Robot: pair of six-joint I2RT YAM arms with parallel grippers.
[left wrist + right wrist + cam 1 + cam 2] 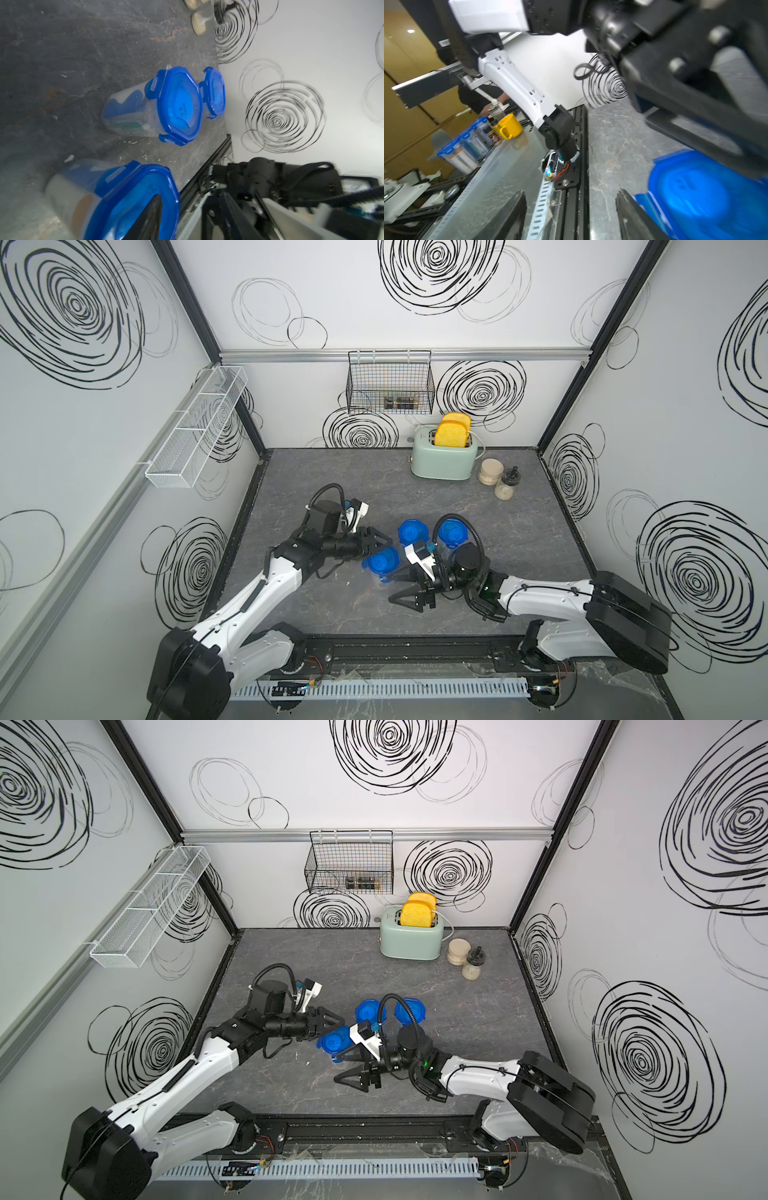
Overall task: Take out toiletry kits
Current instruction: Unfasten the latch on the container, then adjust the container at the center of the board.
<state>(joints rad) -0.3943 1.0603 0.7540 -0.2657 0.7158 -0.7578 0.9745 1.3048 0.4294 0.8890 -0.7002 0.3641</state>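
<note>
toiletry kits (128, 116) sit inside three blue-lidded clear plastic jars (409, 533), none out. my right gripper (570, 207) gapes empty; left gripper (376, 541), cannot tell.

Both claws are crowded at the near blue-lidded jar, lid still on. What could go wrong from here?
The left claw and right claw sit close together at the near jar, so the arms may collide. A sideways nudge could tip that jar into the jar behind it. Its lid is on; pulling upward might lift the whole jar.
</note>
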